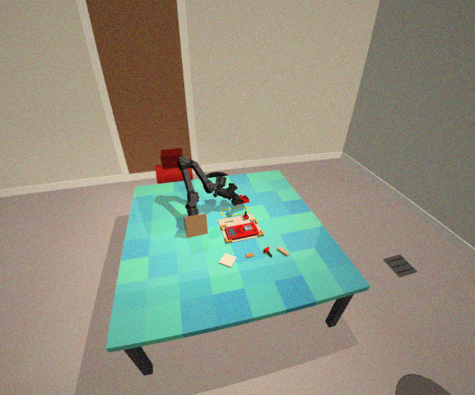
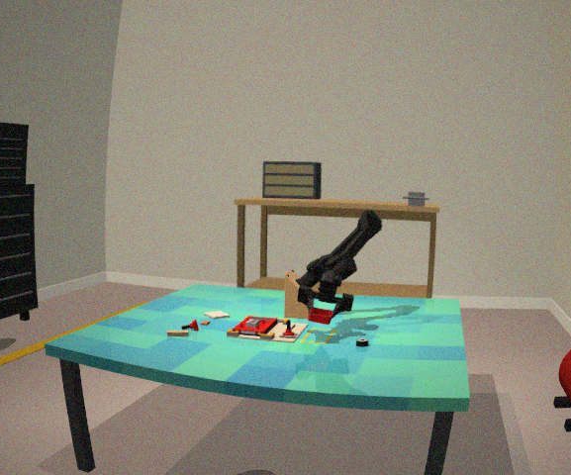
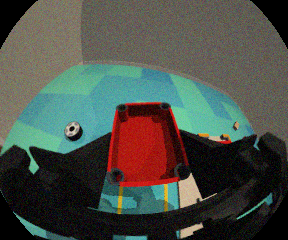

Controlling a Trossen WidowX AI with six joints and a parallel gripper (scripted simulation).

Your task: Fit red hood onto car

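The red hood [image 1: 244, 199] [image 2: 321, 316] [image 3: 145, 145] is held in the air above the table. The wrist view shows its hollow underside, with a dark boss at each corner. My gripper [image 1: 240, 198] [image 2: 322, 310] [image 3: 146, 135] is shut on the hood, one finger against each long side. The red chassis [image 1: 238, 232] [image 2: 268, 326] sits in the jig [image 1: 225, 221] [image 2: 298, 332], with the grey engine block [image 1: 248, 227] [image 2: 252, 323] on its deck. The hood is beside the jig, not over the chassis. The pegs are too small to make out.
A red and black upright piece [image 1: 244, 216] [image 2: 288, 331] stands on the jig's board near the hood. A yellow outline [image 2: 303, 337] [image 3: 120, 200] marks the table. A black wheel [image 2: 361, 342] [image 3: 73, 130], a cream tile [image 1: 227, 260] and wooden blocks [image 1: 282, 250] lie around. A brown panel [image 1: 195, 225] stands by the arm's base.
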